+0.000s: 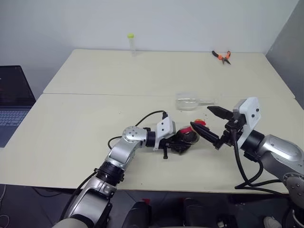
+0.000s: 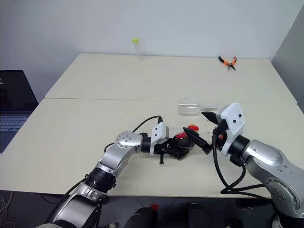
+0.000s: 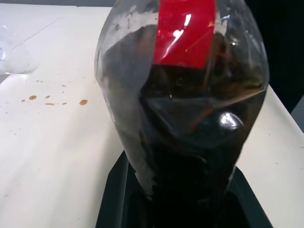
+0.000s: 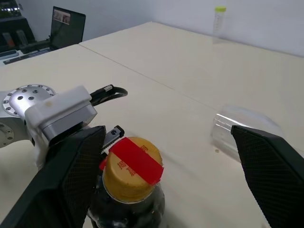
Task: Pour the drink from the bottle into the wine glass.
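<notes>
- The left tool (image 1: 183,142), just below the middle of the left eye view, is squeezed tight around the bottle (image 1: 186,137), which stands on the bench (image 1: 95,118)
- The bottle has dark drink (image 3: 190,156) inside, and its yellow cap (image 4: 131,167) with a strip of red tape is still on
- The right tool (image 1: 209,124), at the lower right, is wide apart with nothing in it, one finger on each side of the cap, not touching it
- The wine glass (image 1: 187,102) lies on its side near the middle of the view, just above the bottle, with nothing in it
- Some brown drops (image 3: 52,99) are on the bench near the glass
- What could go wrong: I think the cap must come off first. If the right tool twists too hard, the bottle may slip or tip and spill
- The glass is lying down, so pouring now would spill drink on the bench. It could also roll if bumped
- Count: one bottle, one wine glass, one thin tube (image 1: 131,43) with a yellow-green top at the upper middle, one orange pair of pliers (image 1: 222,56) at the upper right, one laptop (image 1: 12,102) at the left edge, two tools
</notes>
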Controlling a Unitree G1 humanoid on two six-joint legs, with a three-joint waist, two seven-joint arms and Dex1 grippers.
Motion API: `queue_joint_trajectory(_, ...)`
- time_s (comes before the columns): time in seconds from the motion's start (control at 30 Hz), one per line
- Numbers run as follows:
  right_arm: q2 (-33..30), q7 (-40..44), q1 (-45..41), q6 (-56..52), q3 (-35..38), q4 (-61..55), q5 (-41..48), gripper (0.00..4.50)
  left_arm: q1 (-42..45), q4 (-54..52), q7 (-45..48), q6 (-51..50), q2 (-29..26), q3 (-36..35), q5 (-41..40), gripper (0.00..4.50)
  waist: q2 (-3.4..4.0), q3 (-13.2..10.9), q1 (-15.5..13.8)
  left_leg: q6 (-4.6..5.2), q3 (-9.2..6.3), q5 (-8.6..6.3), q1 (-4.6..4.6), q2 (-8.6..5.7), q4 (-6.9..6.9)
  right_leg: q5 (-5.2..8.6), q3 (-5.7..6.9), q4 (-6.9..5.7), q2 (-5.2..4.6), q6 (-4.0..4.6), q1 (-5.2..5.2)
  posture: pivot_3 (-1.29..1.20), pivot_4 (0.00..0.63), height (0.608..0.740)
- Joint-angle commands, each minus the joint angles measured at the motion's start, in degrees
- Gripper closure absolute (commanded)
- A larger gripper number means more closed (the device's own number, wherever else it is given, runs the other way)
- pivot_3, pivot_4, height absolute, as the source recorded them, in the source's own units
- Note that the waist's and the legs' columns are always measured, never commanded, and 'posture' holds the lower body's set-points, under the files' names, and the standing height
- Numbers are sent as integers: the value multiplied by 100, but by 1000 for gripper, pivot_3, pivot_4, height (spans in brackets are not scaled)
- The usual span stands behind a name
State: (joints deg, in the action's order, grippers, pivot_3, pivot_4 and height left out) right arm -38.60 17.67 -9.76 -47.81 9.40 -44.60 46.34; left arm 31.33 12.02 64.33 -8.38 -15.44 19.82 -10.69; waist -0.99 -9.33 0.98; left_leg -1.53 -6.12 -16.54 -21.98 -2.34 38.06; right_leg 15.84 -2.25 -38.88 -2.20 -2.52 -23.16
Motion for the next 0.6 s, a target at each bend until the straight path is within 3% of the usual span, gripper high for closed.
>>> queue_joint_trajectory(0.03, -74, 98, 129, 144, 195, -44, -80, 0, 74, -138, 1, 105, 29, -73, -49, 3818, 0, 0, 0, 0, 0, 0, 0, 0, 0, 0, 0, 0, 0, 0, 0, 0, 150, 740)
queue_joint_trajectory(0.27, -110, 299, 476, 110, 626, -97, 230, 0, 69, -136, 18, 108, 31, -69, -48, 3831, 0, 0, 0, 1, 0, 0, 0, 0, 0, 0, 1, 0, 0, 0, 0, 0, 150, 740)
queue_joint_trajectory(0.6, -371, 376, 841, -152, 1214, -188, 1664, 0, 59, -141, 27, 110, 33, -65, -45, 3833, 0, 0, -1, 2, 2, -1, 1, 2, 0, 0, 0, -1, 1, 0, 1, 0, 150, 740)
